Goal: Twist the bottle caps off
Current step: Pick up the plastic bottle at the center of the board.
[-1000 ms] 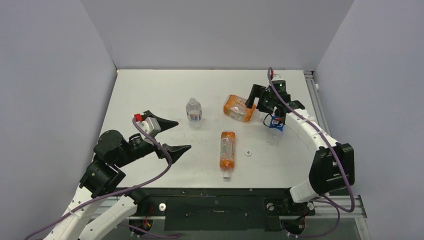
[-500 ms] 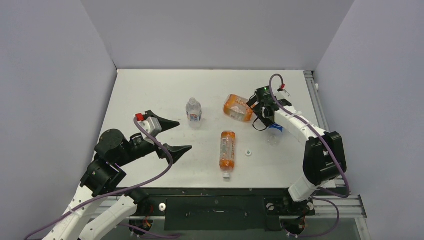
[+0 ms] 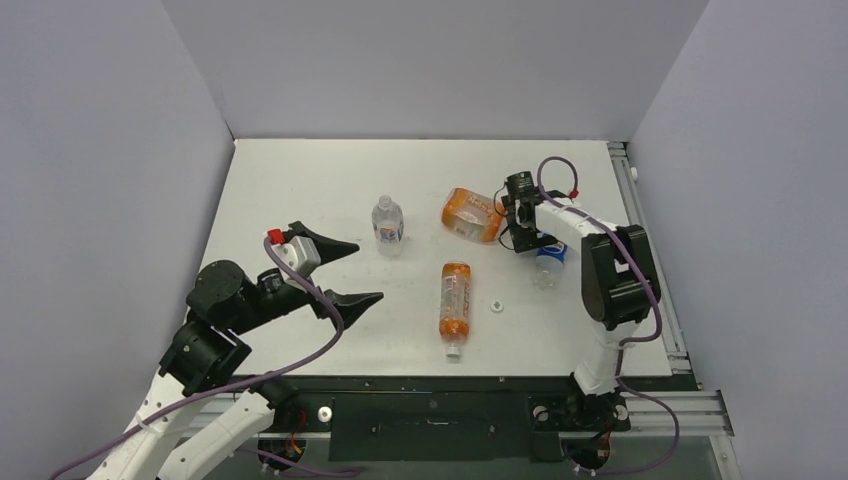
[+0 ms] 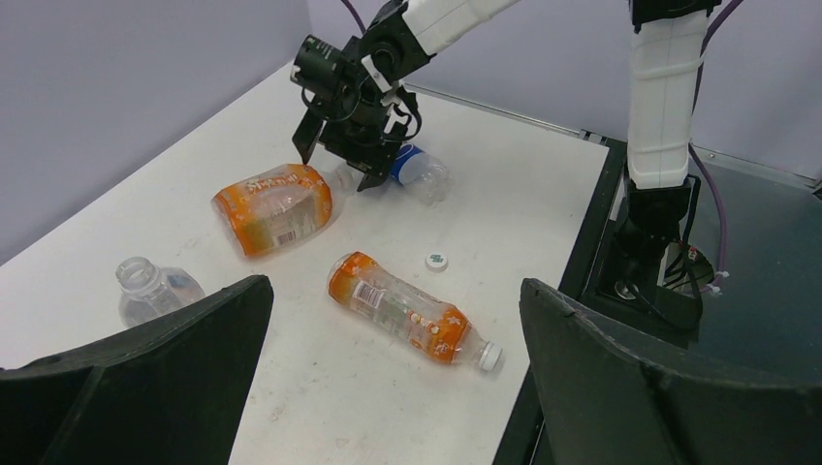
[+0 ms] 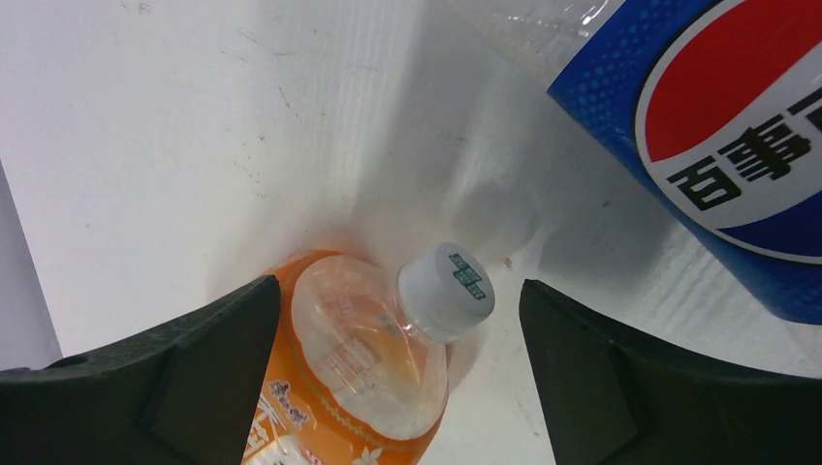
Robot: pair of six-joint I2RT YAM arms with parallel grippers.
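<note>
Nearest to us, the left claw (image 3: 366, 270) hangs to the left of the slim orange bottle (image 3: 455, 298). Its jaws are spread wide and there is nothing between them. They point across the bench (image 3: 300, 180) towards that bottle, with bare surface in between.

The slim orange bottle lies on its side in the middle of the bench. Its white cap (image 3: 454, 351) is screwed on and faces the near edge. Just to its right, but apart from it, a loose white cap (image 3: 496, 304) with a green mark lies flat.

Beyond the slim bottle and to its left, a clear bottle (image 3: 388, 225) stands upright with its neck open and no cap on it.

Beyond the slim bottle and to its right, a Pepsi bottle (image 3: 548, 260) lies on its side. We cannot tell whether it has a cap.

Straight beyond the slim bottle, the wide orange bottle (image 3: 470, 215) lies on its side, neck pointing right. Its white green-marked cap (image 5: 448, 291) is on, and the Pepsi bottle lies close beside it, crowding that side.

The right claw (image 4: 337, 167) is there too, on an arm reaching from the near edge, to the right of the slim bottle. Its jaws are released and wide apart, one finger on each side of the green-marked cap. There is a clear gap on both sides, so it grips nothing.

Grey walls (image 3: 420, 70) close the bench off behind and at both sides.
</note>
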